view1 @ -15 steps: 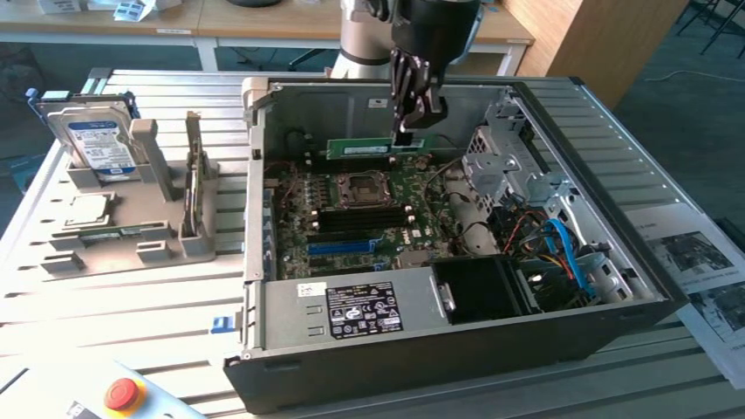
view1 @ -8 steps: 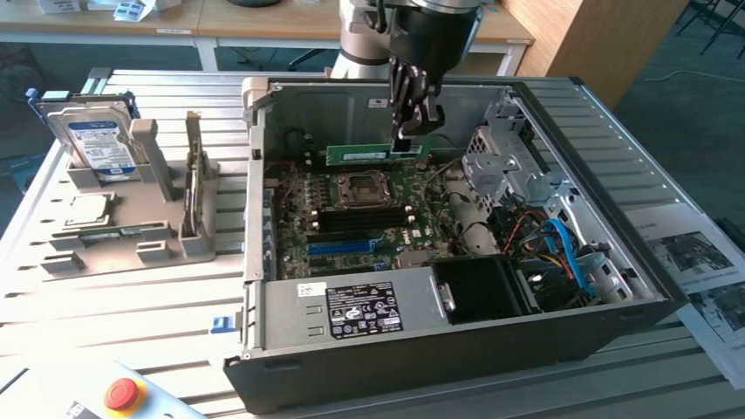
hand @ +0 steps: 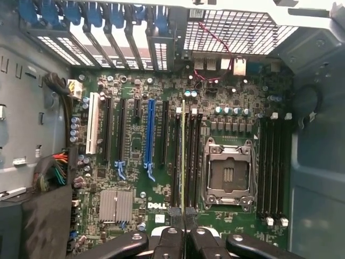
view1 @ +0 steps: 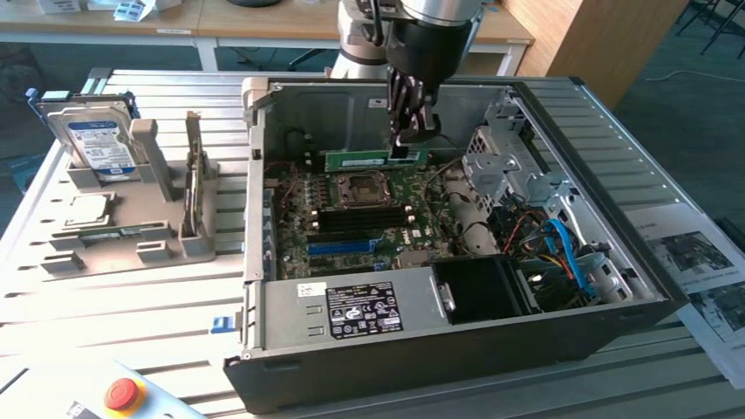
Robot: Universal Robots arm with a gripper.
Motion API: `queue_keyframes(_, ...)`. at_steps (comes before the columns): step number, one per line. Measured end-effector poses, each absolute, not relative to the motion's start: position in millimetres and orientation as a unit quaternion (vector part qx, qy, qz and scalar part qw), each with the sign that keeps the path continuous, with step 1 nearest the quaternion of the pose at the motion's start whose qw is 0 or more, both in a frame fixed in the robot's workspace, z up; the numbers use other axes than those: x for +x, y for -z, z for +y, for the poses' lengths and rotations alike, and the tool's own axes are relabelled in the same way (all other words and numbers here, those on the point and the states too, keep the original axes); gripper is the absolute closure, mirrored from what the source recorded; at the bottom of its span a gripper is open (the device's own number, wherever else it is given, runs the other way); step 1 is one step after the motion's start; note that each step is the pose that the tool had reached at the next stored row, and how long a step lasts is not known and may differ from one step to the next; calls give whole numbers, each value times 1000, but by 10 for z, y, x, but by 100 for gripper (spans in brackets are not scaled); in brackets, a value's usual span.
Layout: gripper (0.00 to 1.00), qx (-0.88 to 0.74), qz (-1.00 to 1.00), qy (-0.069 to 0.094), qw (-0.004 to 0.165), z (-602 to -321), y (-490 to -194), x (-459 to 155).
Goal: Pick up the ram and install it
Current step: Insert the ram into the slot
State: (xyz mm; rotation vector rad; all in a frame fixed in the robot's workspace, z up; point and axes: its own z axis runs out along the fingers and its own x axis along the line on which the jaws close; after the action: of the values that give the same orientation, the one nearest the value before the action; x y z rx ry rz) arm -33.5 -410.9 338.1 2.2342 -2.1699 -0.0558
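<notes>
The fingers point(hand: 171, 244) are clamped on the ram point(hand: 183, 162), which hangs edge-down over the black memory slots point(hand: 193, 162) beside the processor socket point(hand: 226, 172), in the upper middle of the exterior view. If the stick is slightly off its slot, pressing could jam it or flex the motherboard point(view1: 349, 223).

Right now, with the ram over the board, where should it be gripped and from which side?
By its upper long edge, from straight above, jaws pressing the two flat faces. The ram stands on edge, thin and long, and its lower edge should stay free for seating. The gripper holds it that way, near the exterior view's right end.
</notes>
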Motion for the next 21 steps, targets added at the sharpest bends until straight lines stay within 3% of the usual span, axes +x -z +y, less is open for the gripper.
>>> queue_keyframes(21,88,711,-703,18,13,-4109,-3281,-337)
